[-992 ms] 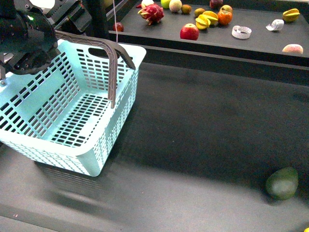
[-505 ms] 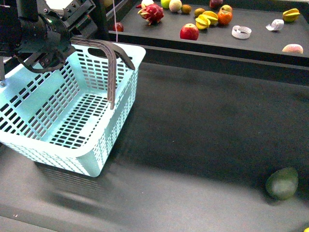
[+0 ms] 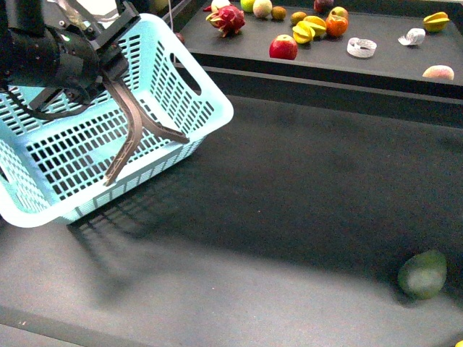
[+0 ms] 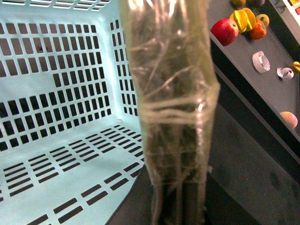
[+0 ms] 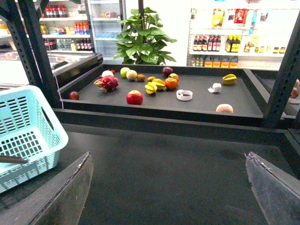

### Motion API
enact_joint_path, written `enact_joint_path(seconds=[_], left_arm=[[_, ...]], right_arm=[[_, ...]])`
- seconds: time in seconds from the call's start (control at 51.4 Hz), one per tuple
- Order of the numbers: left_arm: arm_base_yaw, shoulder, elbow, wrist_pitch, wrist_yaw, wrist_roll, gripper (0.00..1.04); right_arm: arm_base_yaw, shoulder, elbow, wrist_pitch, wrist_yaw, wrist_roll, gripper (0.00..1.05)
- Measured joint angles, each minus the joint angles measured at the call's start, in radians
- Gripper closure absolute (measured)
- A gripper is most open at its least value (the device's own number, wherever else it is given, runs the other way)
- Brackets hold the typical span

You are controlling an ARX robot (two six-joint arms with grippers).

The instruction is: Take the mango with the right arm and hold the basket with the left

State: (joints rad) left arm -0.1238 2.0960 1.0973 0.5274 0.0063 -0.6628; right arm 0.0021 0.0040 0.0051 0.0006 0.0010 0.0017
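The pale turquoise basket (image 3: 173, 79) hangs tilted at the left, its open side turned toward me, clear of the dark table. My left gripper (image 3: 108, 69) is shut on the basket's rim. In the left wrist view the taped fingers (image 4: 171, 117) are closed together over the basket's (image 4: 61, 93) slotted inside. My right gripper (image 5: 171, 187) is open and empty above bare dark table; the basket (image 5: 23, 136) is off to its left. A yellow sliver (image 3: 459, 344) shows at the bottom right corner; I cannot tell whether it is the mango.
A dark green oval fruit (image 3: 423, 273) lies on the table at the front right. A raised shelf (image 3: 376, 69) at the back carries a red apple (image 3: 283, 48), a dragon fruit (image 3: 228, 19) and several other fruits. Metal rack posts (image 5: 286, 79) flank the shelf.
My left arm has lifted the basket off the table and tipped it. The basket's near side swung up and my left gripper's fingers now reach across its opening.
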Motion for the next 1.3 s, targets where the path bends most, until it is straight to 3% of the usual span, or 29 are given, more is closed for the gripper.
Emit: enact_joint_path(seconds=[0.292,0.661,0.7,0.758,0.953,1.303], left_arm=[[0.006,-0.178,-0.170,0.034,0.139,0.082,0.95],[-0.010,-0.340,-0.250,0.122,0.414,0.213,0.95],[-0.032,-0.359,-0.268,0.126,0.401,0.221,0.95],[-0.091,-0.443,-0.362,0.128,0.299,0.241,0.95],[-0.225,-0.540,-0.436,0.134,0.340,0.266,0.95],[-0.229,-0.470,-0.434,0.164,0.359,0.296,0.95]], right_arm=[[0.000,0.000,0.000,0.000,0.000,0.000,0.08],[0.000,0.000,0.000,0.000,0.000,0.000,0.08],[0.000,0.000,0.000,0.000,0.000,0.000,0.08],[0.000,0.000,0.000,0.000,0.000,0.000,0.08],[0.000,0.000,0.000,0.001,-0.003,0.000,0.08],[0.000,0.000,0.000,0.000,0.000,0.000,0.08]])
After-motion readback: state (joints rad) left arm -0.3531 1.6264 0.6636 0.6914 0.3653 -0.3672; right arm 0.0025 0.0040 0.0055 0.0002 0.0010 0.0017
